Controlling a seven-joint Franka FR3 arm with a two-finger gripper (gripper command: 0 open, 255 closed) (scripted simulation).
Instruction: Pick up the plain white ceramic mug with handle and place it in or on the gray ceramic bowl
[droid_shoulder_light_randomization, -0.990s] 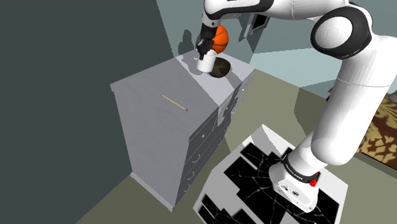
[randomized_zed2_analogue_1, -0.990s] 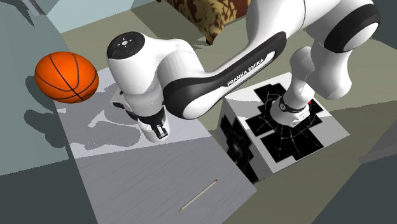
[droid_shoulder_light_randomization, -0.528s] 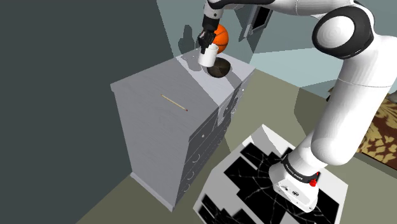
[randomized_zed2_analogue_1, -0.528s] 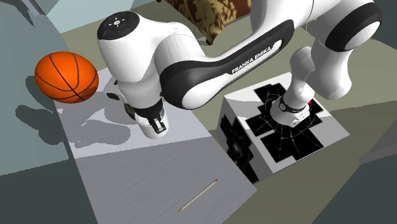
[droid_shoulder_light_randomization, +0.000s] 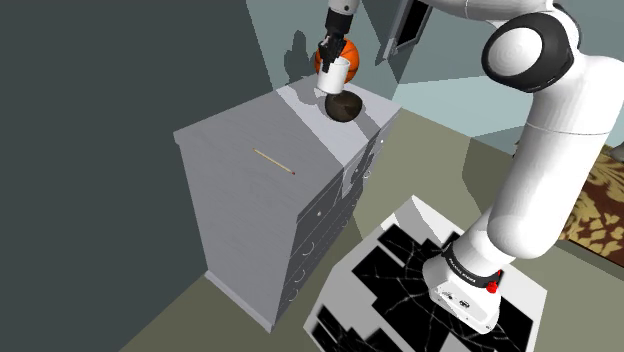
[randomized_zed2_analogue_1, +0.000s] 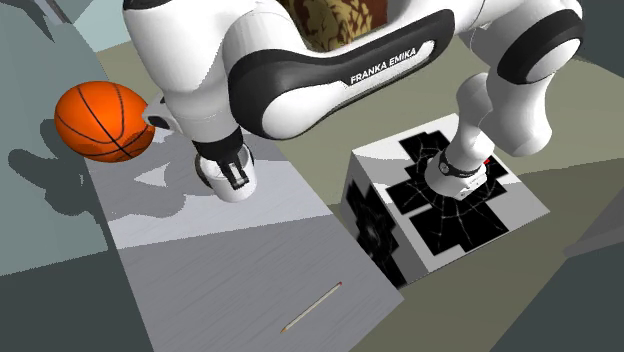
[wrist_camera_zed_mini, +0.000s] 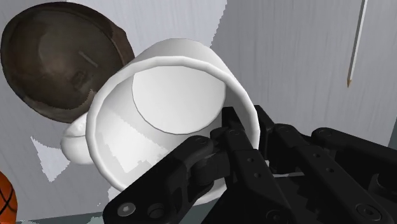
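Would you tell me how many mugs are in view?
1: a white mug, clasped in the gripper above the grey dresser, near the dark bowl. The arm hides part of the dresser top, so others may be hidden.

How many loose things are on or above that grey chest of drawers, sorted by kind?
mug: 1, white, held in the air
bowl: 1, dark
basketball: 1, orange
thin stick: 1
Total: 4
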